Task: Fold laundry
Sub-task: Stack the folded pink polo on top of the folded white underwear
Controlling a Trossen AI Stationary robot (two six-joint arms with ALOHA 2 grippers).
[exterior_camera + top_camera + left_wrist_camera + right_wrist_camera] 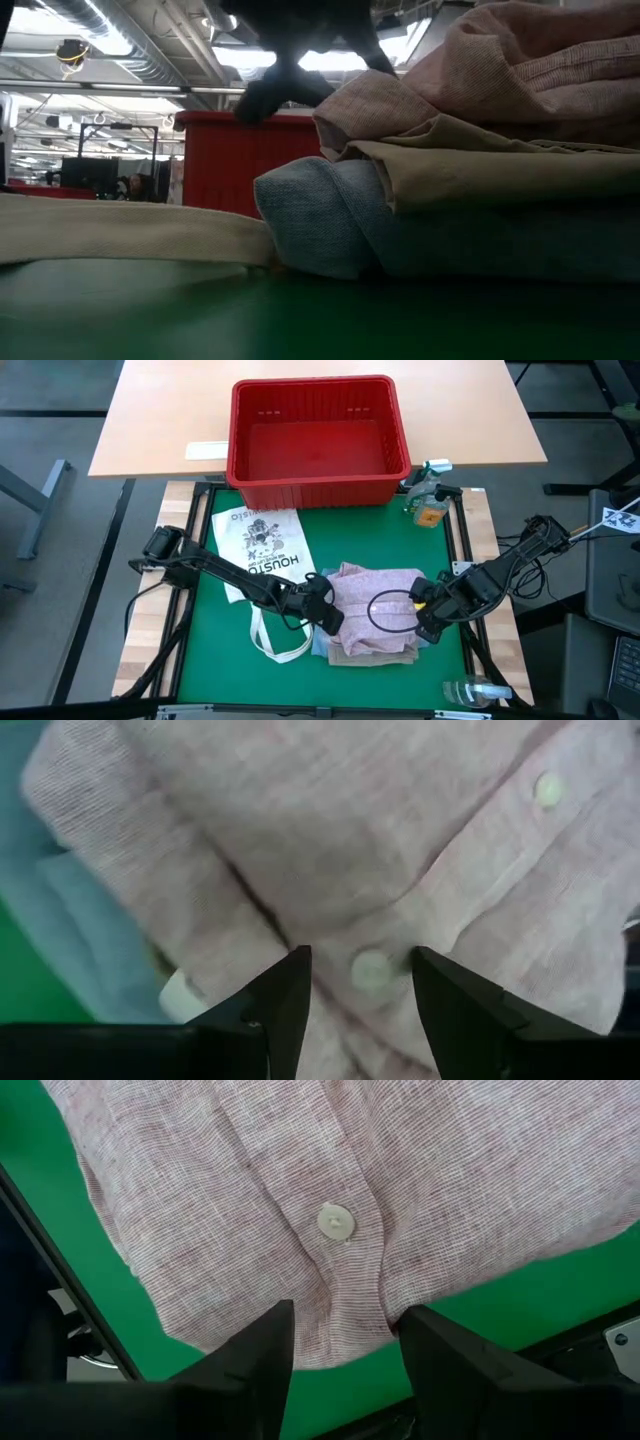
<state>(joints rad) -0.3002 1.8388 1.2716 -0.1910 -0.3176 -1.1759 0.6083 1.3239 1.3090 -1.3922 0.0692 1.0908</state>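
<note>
Left pincer (322, 606): at the left edge of the garment stack, jaws apart, nothing gripped. In its own wrist view the two dark fingers (283, 1005) straddle a pale button on the placket of the pale pink-mauve heathered buttoned shirt (377, 608); cloth lies beneath them, not pinched.

Right pincer (428, 616): at the stack's right edge, jaws likewise apart and empty. Its wrist view shows the shirt's folded edge and another button just ahead of the fingers, with green mat beyond.

Stack: shirt sits on top, compact but somewhat rumpled. Low view shows the layers under it: tan khaki cloth piece (470, 165) in the middle, light blue denim jeans (330, 225) at the bottom, rolled edge toward the camera. All three lie together on the green worktop (385, 535), slightly right of centre and toward the near edge.

Beside the stack, to its left: a flat cream cloth tote bag with black print (262, 545), handles trailing near the left pincer. Not folded into the stack.

Red plastic basket (318, 442) stands on the wooden table beyond the mat, looks empty.

Judgement: folding looks nearly complete. Three garments stacked, both pincers released. Possibly left: tidying the shirt's top fold; the tote, if it counts.
</note>
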